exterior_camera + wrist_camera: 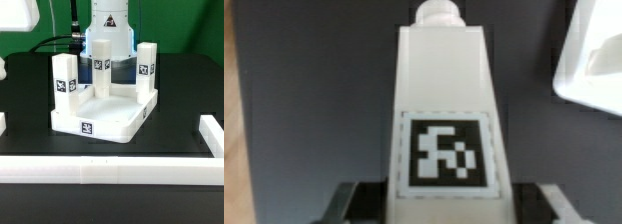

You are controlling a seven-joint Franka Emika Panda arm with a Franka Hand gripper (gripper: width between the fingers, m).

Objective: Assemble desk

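The white desk top (pixel 112 122) lies on the dark table with its rim up. Three tagged white legs stand in its corners, one on the exterior view's left (pixel 63 80), one at the back and one on the right (pixel 147 66). Off the exterior view's left edge, my gripper is shut on a fourth leg (pixel 100 68), which hangs upright. In the wrist view this leg (pixel 445 90) runs away from the gripper (pixel 452 206) between both fingers (pixel 352 202), tag facing the camera and round peg (pixel 438 12) at its far end. Dark table lies beyond the peg, and the desk top's corner (pixel 590 60) is off to one side.
Long white border bars run along the front (pixel 110 170) and the exterior view's right (pixel 210 135) of the table. Another white piece (pixel 3 70) shows at the left edge. Green backdrop and the arm's base (pixel 108 15) stand behind.
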